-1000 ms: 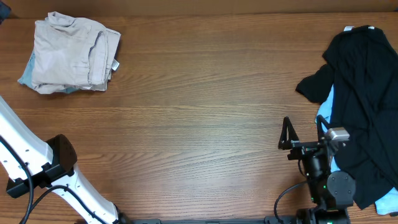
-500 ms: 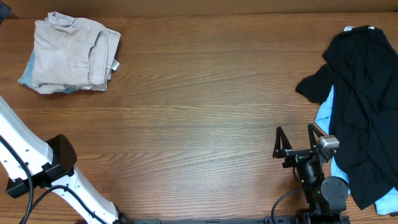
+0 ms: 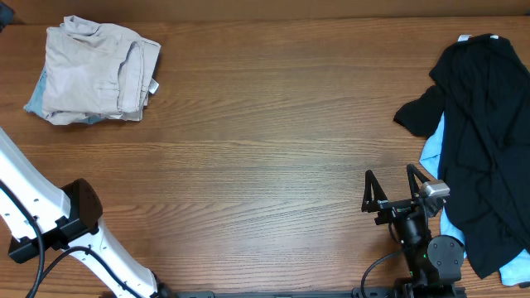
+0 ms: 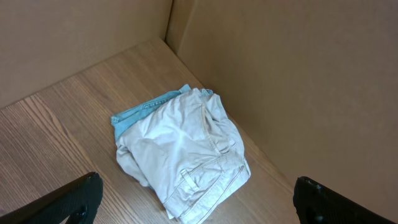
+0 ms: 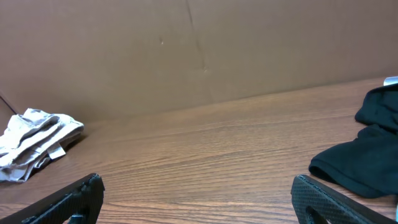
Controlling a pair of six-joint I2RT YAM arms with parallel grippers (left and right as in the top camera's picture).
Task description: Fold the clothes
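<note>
I am seeing the right gripper [image 3: 388, 184] at the near edge of the wood-grain table [image 3: 265, 141], its two black fingers spreading wide and holding nothing. Just beside it a limp black garment [image 3: 484, 141] is lying crumpled over a smooth light-blue garment [image 3: 432, 151]. The left gripper [image 4: 196, 182] is gaping wide too, empty. In the far left corner the beige cotton shorts [image 3: 93, 73] are sitting as a soft folded bundle on a light-blue cloth [image 3: 33, 101], near cardboard walls [image 4: 298, 74].

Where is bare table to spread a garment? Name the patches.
The middle of the table is bare, between the folded beige shorts far left and the black garment right. The right edge is crowded: black over light-blue garment, the right gripper beside it.
</note>
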